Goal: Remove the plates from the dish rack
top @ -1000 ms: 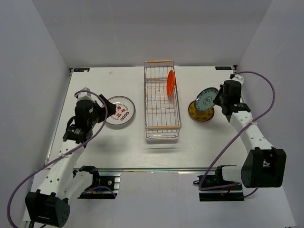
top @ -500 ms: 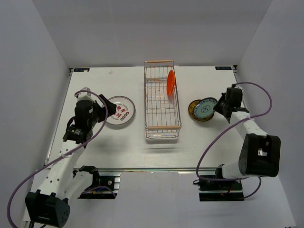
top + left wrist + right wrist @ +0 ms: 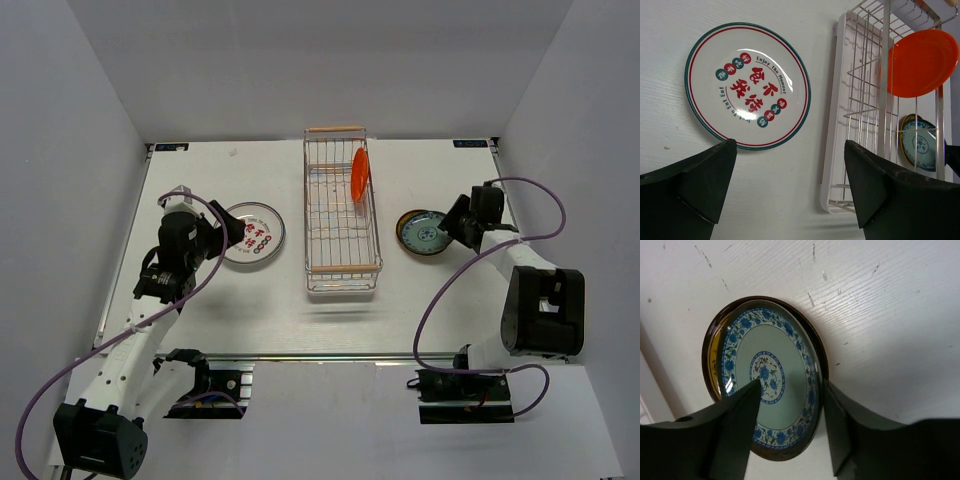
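Teal plate down, R hand half-open

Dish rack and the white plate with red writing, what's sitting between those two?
Nothing. Only bare table separates the dish rack from the white plate with red writing, clear in the top and left wrist views.

Left arm: reaches forward along the left side, elbow bent, wrist turned toward the centre.
Left gripper: jaws spread wide, gripping nothing.
Right arm: reaches forward along the right side, elbow bent, forearm angled left.
Right gripper: held low and pointing left, jaws parted, gripping nothing.
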